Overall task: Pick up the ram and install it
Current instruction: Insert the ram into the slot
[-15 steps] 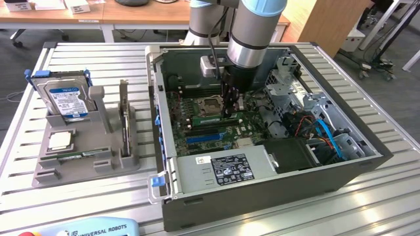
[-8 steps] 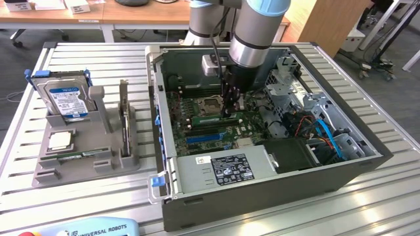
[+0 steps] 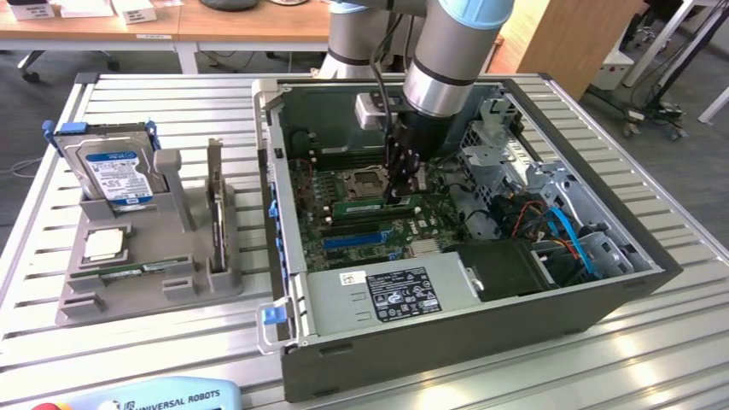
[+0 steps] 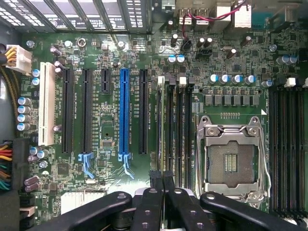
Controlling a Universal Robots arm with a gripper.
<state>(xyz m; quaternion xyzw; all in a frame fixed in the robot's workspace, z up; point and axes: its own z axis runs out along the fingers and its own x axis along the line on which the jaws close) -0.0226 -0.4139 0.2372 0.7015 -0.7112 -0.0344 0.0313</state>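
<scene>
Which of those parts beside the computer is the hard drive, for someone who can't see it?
On the slatted table, to the exterior view's left of the open computer case, sits a grey holder. The hard drive stands upright at its end farther from the camera. It alone is a silver box with a blue-and-white label; the square chip before it lies flat.

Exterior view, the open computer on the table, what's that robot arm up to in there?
The arm's gripper is down inside the open computer case, fingers shut on what looks like the ram, a thin stick held edge-on along the memory slot next to the empty processor socket. Whether it is fully seated I cannot tell. Beside the case, a grey tray holds a blue-labelled hard drive.
</scene>
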